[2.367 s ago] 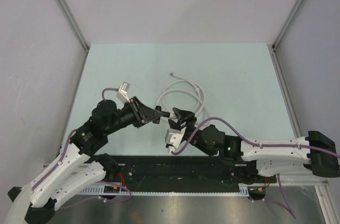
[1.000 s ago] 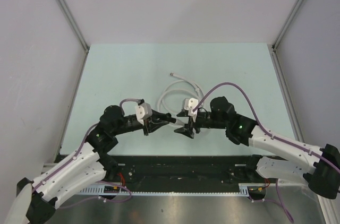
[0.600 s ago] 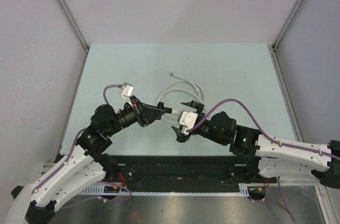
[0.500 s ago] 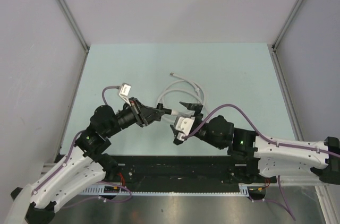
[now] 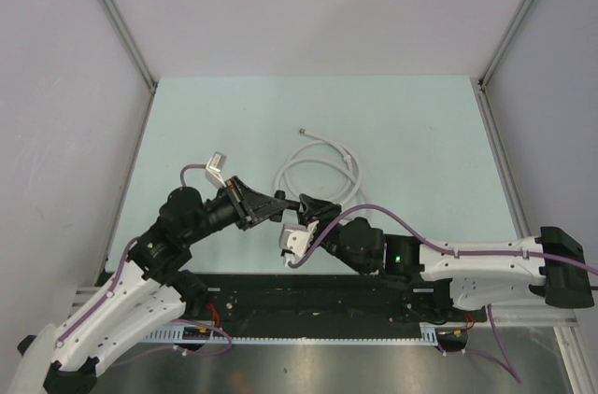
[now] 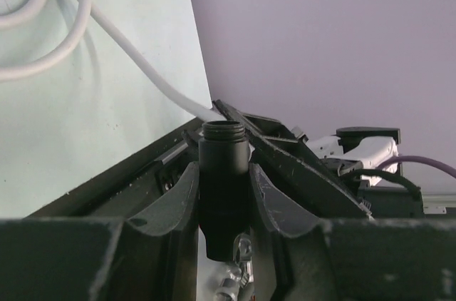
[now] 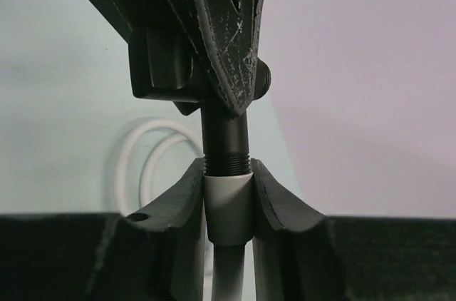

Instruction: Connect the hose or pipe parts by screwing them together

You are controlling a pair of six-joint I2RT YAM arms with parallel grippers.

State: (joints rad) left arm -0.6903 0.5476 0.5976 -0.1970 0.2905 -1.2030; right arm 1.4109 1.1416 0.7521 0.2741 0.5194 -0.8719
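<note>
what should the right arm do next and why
Probably rotate the right gripper to screw the white fitting onto the black fitting: the left gripper clamps it, the ends meet in line, and bare threads show at the joint.

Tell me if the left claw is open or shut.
Shut. In the left wrist view, the left claw has both fingers pressed against the black threaded fitting, gripping it between them.

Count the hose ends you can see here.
2. One hose end lies loose on the table, out toward the back. The other hose end is clamped in the right gripper, against the black fitting in the left gripper. More may be hidden.
</note>
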